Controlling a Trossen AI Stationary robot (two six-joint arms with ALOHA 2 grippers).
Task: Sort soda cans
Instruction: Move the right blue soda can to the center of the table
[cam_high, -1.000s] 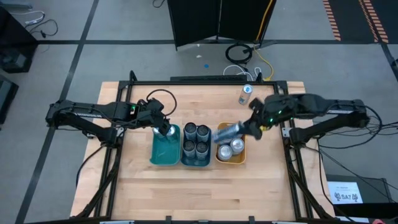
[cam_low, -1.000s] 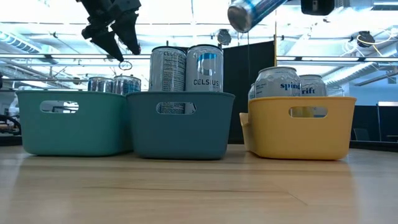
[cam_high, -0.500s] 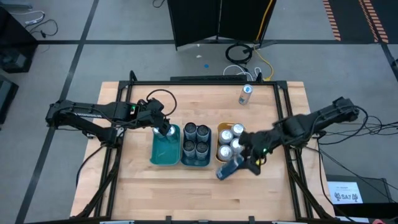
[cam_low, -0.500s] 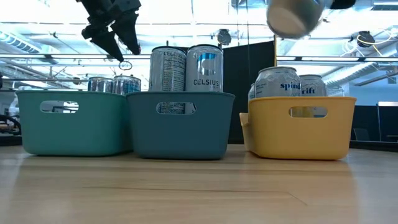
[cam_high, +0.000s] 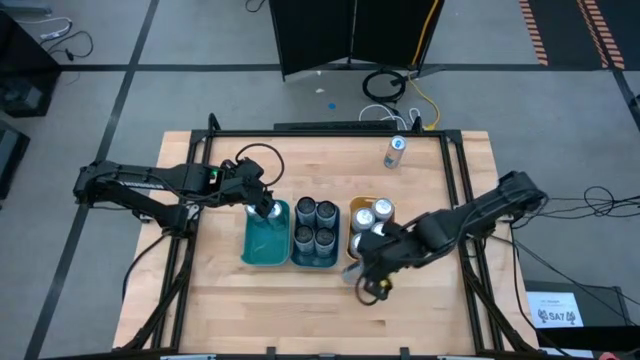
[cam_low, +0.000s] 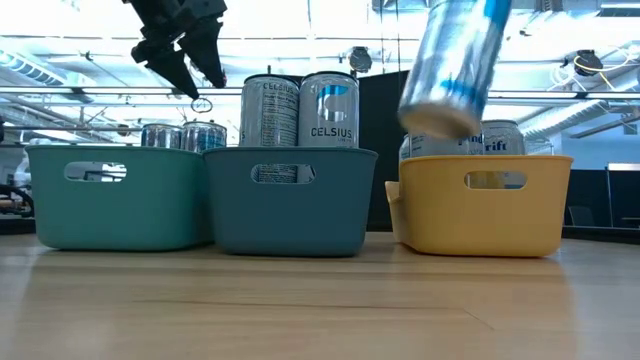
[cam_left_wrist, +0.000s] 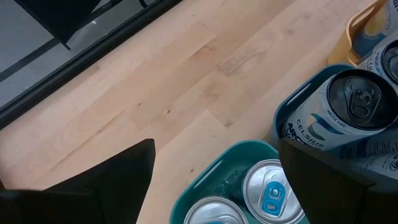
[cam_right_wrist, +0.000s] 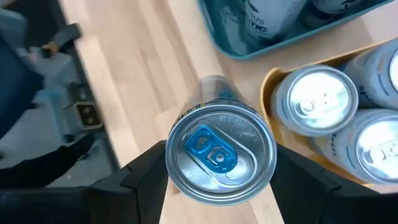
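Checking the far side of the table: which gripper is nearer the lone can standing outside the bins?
Neither clearly: the left gripper hangs over the teal bin, the right gripper holds a can just in front of the yellow bin, both well away from the lone can.

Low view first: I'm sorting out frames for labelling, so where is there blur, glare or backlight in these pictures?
Low view: the held can is smeared by motion, and bright ceiling lights behind backlight the bins. Right wrist view: the can lids in the yellow bin are washed out by glare, while the can in the right hand is sharp. Left wrist view: crisp, the left hand's dark fingers featureless.
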